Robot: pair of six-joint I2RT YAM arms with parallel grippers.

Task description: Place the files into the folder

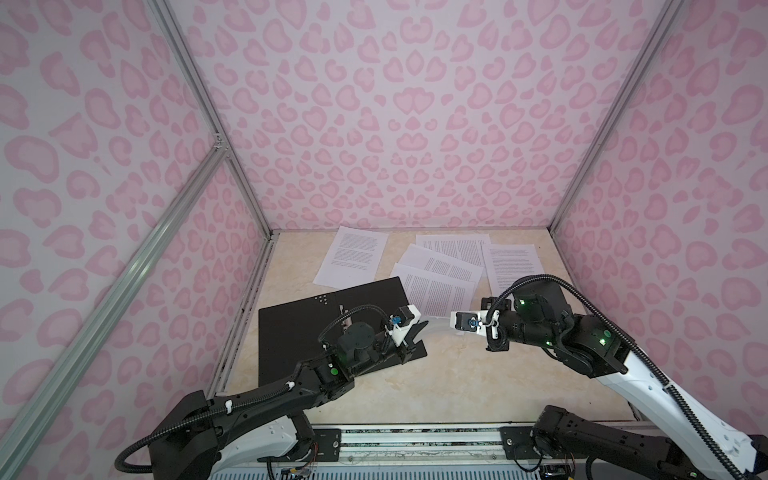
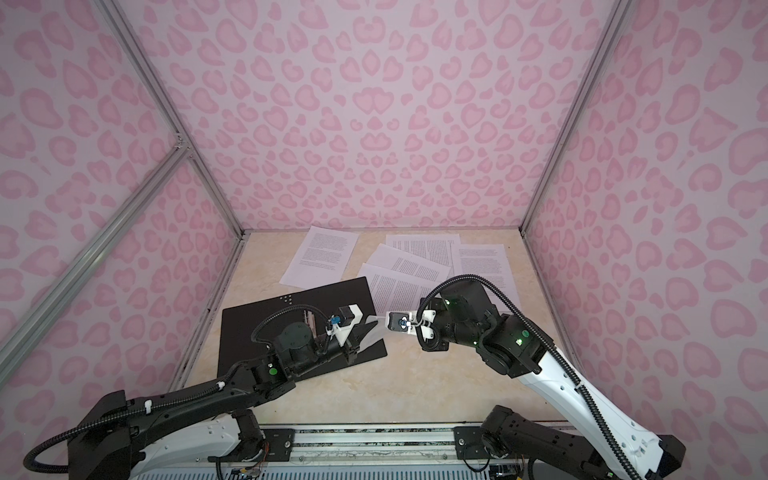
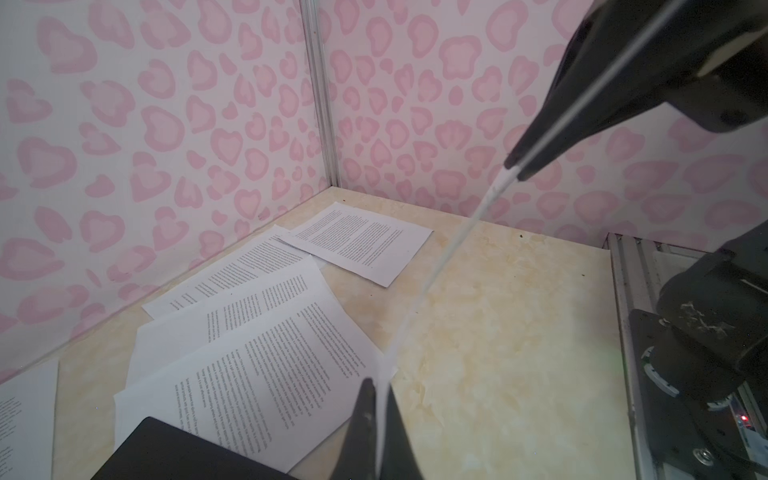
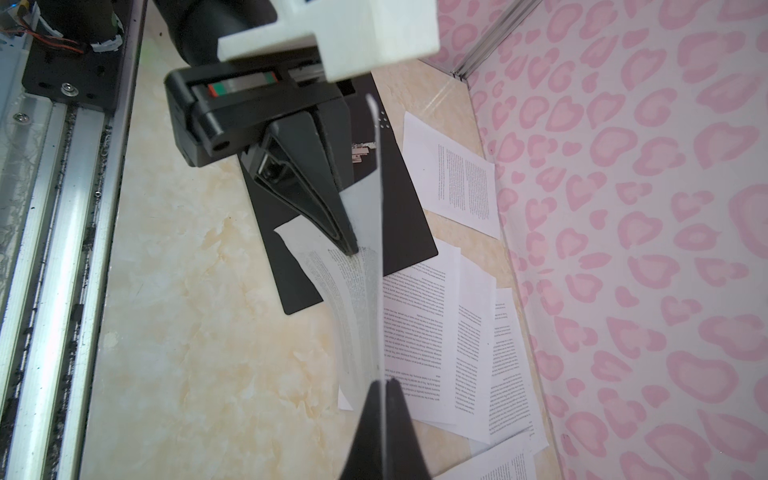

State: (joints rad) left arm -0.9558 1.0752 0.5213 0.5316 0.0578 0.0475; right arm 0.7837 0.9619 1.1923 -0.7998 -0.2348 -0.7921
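The folder (image 1: 299,328) lies open on the left of the table, black inside up, its metal clip (image 4: 361,151) near the spine. One sheet of the files (image 4: 357,282) hangs curved in the air between both arms, over the folder's right edge. My left gripper (image 3: 376,384) is shut on one edge of it, and my right gripper (image 4: 384,382) is shut on the opposite edge. In both top views the grippers face each other, the left gripper (image 1: 424,325) and the right gripper (image 1: 451,321) close together. Several more files (image 1: 440,286) lie fanned behind them, one sheet (image 1: 353,257) apart at the back left.
Pink patterned walls (image 1: 415,124) enclose the table on three sides. An aluminium rail (image 1: 415,436) with the arm bases runs along the front edge. Bare marble-look tabletop (image 1: 436,382) lies in front of the grippers.
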